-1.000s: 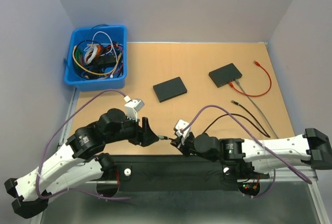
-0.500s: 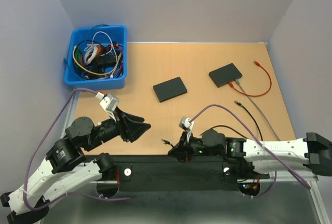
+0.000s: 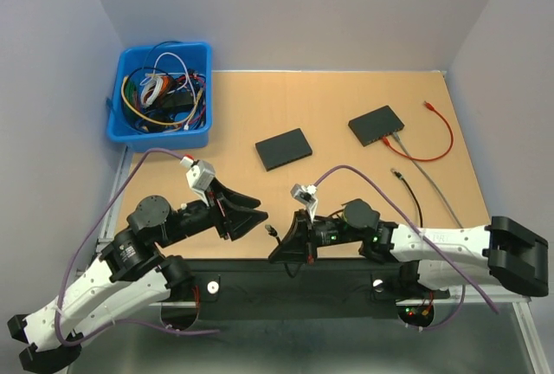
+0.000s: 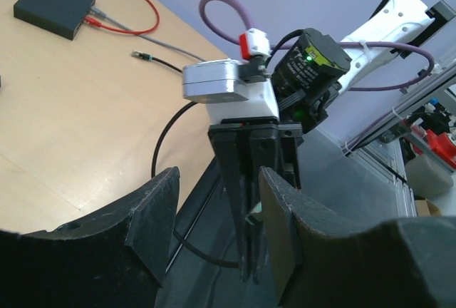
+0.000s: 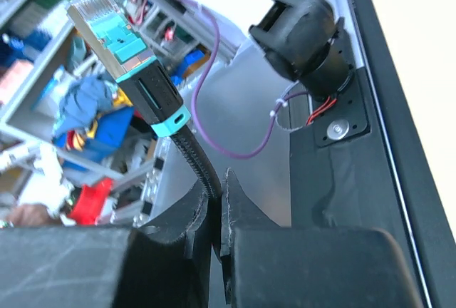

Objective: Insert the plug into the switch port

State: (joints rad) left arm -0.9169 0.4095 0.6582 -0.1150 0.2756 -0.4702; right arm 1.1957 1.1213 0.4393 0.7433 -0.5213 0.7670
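Observation:
A black cable with a teal plug is pinched in my right gripper, which is shut on the cable just below the plug. In the top view the right gripper hangs over the table's near edge, with the plug pointing left. My left gripper is open and empty just left of the plug. In the left wrist view its fingers stand either side of the right gripper without touching it. One black switch lies mid-table. Another switch lies at the back right.
A blue bin full of cables stands at the back left. A red cable and a grey cable run from the back-right switch. The black cable trails over the table's right side. A black rail lines the near edge.
My left gripper drew back from the plug and opened, then came partway back toward it. My right gripper moved left and toward the near edge with the cable in it.

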